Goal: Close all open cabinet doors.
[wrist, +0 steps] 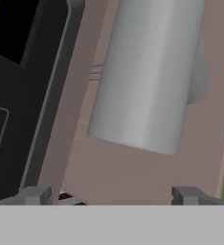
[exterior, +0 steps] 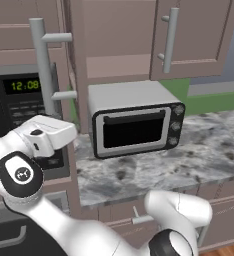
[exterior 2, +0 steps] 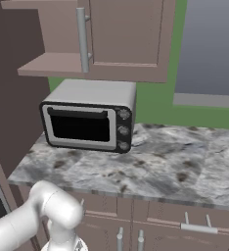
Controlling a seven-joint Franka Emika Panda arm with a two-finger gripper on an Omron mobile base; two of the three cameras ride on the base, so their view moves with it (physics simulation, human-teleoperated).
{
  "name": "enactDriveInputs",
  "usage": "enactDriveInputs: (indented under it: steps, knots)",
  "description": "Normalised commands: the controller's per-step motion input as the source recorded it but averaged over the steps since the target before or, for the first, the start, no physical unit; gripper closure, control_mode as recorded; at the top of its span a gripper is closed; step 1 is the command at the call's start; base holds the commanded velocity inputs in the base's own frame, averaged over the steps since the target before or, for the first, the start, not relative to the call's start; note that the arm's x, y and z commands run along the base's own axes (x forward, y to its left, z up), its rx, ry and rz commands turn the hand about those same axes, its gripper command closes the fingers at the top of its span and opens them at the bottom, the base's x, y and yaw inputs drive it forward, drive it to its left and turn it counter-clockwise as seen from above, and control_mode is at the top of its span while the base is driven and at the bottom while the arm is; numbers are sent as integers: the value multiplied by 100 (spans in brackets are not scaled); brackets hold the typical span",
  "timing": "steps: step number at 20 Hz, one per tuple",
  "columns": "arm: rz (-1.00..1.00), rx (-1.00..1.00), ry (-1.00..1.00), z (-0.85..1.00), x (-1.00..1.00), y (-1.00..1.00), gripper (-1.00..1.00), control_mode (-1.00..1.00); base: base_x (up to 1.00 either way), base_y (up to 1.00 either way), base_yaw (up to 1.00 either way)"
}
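One upper cabinet door [exterior: 73,60] stands swung open toward me, edge-on, with its long silver bar handle [exterior: 43,65] facing left. Behind it the cabinet's shelf [exterior: 118,65] is exposed. The neighbouring door [exterior: 199,35] on the right is shut; it also shows in the right base view as the shut door [exterior 2: 128,34]. My gripper [exterior: 64,132] sits just below the lower end of the open door's handle. In the hand view the handle [wrist: 147,72] looms close ahead, and my gripper [wrist: 111,196] is open with nothing between its fingertips [wrist: 35,195].
A silver toaster oven [exterior: 134,122] stands on the marble counter [exterior: 199,155] under the open cabinet. A black microwave [exterior: 19,100] is set in the tall unit at the left. Lower cabinets and drawer fronts [exterior 2: 185,220] run below the counter.
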Motion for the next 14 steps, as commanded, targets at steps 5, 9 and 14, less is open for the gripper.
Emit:
enactDriveInputs:
  steps: [5,9,14]
  knots:
    - [0,2,0,0,0,-46,-100,-100,0,0,0]
    - [0,3,0,0,0,-58,-100,-100,0,0,0]
    - [0,5,0,0,0,-73,-100,-100,0,0,0]
